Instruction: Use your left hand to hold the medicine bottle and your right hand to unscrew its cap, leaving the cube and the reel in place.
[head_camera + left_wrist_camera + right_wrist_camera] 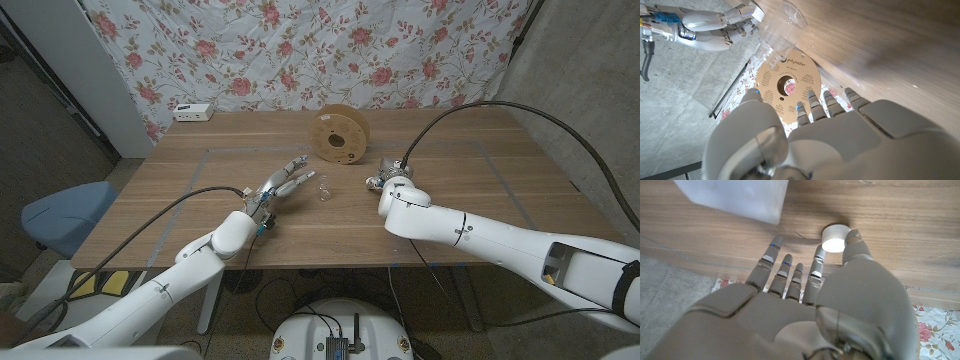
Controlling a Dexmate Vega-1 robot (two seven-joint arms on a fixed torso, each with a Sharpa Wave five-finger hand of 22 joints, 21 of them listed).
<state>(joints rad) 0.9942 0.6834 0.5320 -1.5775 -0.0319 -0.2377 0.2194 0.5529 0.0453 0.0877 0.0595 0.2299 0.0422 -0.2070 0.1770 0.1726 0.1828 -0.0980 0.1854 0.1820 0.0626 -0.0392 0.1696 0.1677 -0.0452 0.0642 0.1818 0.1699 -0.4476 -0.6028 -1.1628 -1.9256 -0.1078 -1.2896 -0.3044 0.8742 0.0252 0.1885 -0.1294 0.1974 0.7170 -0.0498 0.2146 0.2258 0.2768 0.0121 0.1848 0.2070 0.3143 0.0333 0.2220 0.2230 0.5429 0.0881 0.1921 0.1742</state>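
Note:
The clear medicine bottle (325,190) stands uncapped on the table between my two hands; it also shows close up (781,31) in the left wrist view. My left hand (283,187) reaches toward it with fingers spread, just short of it and holding nothing. The small white cap (835,238) sits between the thumb and a fingertip of my right hand (387,185), low at the table surface. Behind the bottle the brown cardboard reel (340,135) stands on its edge. The bottle (735,197) rests on the wood beyond my right hand's fingers (790,270).
A white power strip (193,112) lies at the table's far left corner. A floral cloth hangs behind the table. A blue chair (65,215) stands off the left side. Dark tape lines mark a rectangle on the wood.

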